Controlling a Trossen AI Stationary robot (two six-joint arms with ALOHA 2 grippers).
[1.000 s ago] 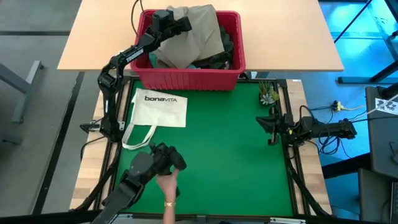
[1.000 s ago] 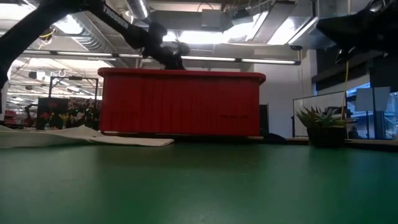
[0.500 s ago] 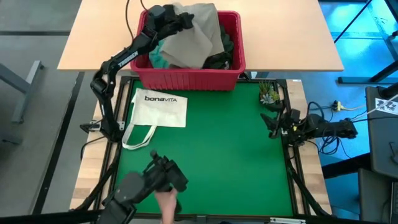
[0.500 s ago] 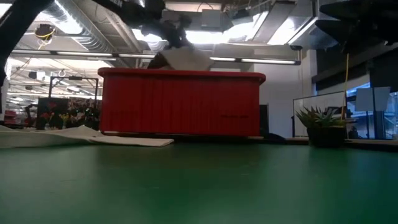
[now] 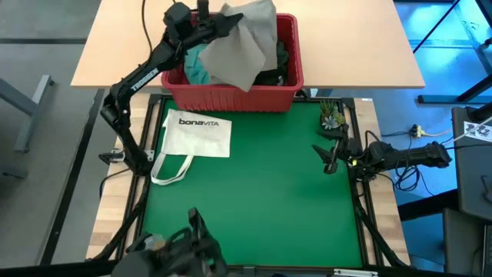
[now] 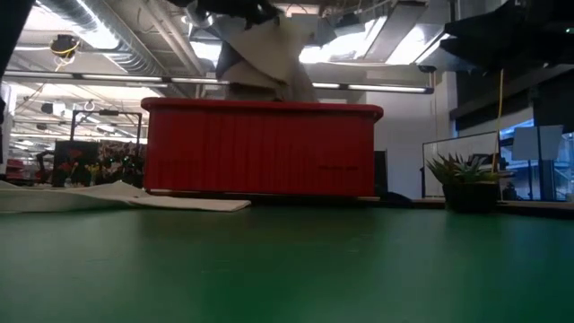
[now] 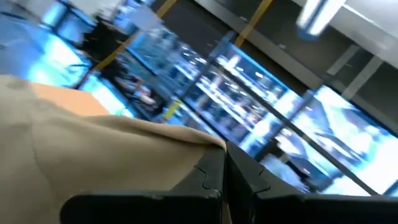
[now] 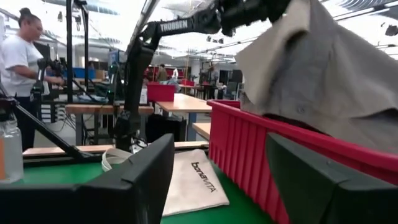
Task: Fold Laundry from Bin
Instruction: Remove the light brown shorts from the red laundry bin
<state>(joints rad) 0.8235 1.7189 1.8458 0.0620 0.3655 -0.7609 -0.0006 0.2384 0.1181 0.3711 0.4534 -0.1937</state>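
The left arm reaches up from the table's left edge, elbow bent, and its left gripper [image 5: 223,19] is clamped on the khaki-tan garment [image 5: 244,46], soft crumpled cloth lifted above the red bin [image 5: 231,98]. The bin is rigid ribbed plastic with a thick rim; turquoise cloth [image 5: 195,65] and dark cloth [image 5: 278,68] lie inside. Right of the bin, the right gripper [image 5: 326,156] lies low, fingers spread apart, empty

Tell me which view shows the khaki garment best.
The high view: the khaki garment hangs from the left tool over the bin, outline complete. The right wrist view shows it partly, the low view backlit, the left wrist view only a fold.
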